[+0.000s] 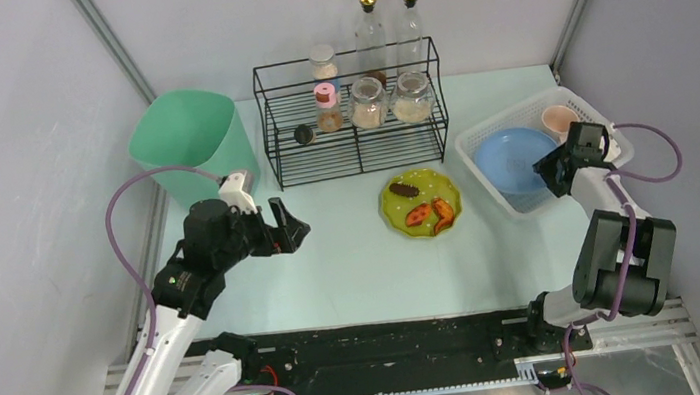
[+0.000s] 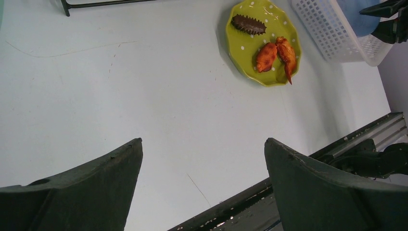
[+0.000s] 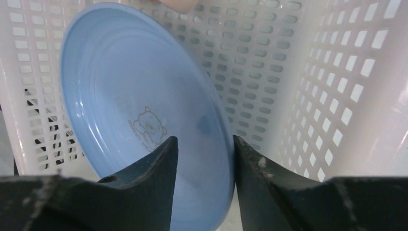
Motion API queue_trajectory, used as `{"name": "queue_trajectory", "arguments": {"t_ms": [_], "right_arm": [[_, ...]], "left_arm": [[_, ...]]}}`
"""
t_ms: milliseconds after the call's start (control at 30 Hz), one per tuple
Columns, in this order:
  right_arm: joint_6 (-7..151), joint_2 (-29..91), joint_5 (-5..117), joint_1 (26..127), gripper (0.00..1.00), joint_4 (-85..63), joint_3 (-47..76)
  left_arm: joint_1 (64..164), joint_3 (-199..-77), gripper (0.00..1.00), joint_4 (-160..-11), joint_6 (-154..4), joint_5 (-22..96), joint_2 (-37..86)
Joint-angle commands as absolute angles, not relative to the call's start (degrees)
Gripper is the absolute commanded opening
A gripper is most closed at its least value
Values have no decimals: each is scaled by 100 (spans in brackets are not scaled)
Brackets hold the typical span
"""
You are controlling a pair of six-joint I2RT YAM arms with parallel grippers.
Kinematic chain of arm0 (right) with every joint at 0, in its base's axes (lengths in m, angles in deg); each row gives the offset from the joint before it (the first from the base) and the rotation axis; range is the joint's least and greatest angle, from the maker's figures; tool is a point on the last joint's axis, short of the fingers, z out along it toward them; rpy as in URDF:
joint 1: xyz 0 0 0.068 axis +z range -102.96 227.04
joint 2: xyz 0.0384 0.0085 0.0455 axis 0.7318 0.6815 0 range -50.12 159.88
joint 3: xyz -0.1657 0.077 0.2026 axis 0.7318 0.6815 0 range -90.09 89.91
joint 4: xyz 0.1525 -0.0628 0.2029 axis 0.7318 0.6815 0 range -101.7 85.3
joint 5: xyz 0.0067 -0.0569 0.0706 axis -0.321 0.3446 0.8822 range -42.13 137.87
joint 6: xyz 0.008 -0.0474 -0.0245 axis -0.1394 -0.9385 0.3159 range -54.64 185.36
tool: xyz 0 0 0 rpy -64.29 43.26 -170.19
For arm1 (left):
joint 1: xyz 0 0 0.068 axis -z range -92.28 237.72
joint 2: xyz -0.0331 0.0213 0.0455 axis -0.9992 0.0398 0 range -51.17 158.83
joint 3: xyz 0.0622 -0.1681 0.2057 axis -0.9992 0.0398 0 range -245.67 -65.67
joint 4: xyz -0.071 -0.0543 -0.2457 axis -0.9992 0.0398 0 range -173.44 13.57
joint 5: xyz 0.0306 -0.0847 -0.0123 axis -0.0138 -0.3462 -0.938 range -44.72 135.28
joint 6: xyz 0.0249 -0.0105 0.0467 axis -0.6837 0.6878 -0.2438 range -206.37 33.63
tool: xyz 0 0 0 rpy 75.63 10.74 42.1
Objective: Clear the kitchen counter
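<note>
The tabletop (image 1: 355,267) is a wide pale surface running from the green bin (image 1: 187,137) at its far left to the white basket (image 1: 507,113) at its far right, and by the look of it the clearing is partly done.

The left hand (image 1: 292,233) hovers above the left part of the tabletop, just in front of the bin. Its fingers are spread wide and hold nothing. Its own camera shows only bare surface between them.

At the far middle stands a black wire rack (image 1: 354,121) with jars on its shelves and two tall bottles (image 1: 390,21) behind it. These look put away.

Just in front of the rack, right of centre, a green plate (image 1: 430,183) sits flat on the tabletop. It carries one dark brown piece of food (image 1: 404,190) and two orange pieces (image 1: 431,213). This seems to be the one item left to deal with. The scraps probably belong in the bin and the plate in the basket.

In the basket a blue plate (image 1: 513,159) leans tilted against the wall, with a pale cup (image 1: 558,119) behind it.

The right hand (image 1: 555,172) reaches into the basket. Its fingers are a narrow way apart with the blue plate's rim between them, and they do not seem to pinch it.
</note>
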State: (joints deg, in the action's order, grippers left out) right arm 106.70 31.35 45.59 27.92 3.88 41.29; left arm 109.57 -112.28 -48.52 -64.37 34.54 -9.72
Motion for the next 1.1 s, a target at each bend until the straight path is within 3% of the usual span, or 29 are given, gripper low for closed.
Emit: {"name": "queue_trajectory", "arguments": {"t_ms": [0, 300, 767, 1067], "right_arm": [[10325, 3106, 4258, 2930, 52, 646, 4051], [10054, 3126, 3146, 3313, 57, 1656, 3432], [9850, 2482, 3051, 3465, 57, 2460, 2986], [9280, 1229, 3496, 4708, 57, 2452, 2966]], "left_arm": [[10958, -11206, 100, -4942, -6553, 3416, -1081], [10932, -11188, 100, -4942, -6560, 3380, -1185], [10913, -11181, 100, -4934, -6565, 3342, -1362], [10901, -11168, 100, -4933, -6567, 3395, -1345]]}}
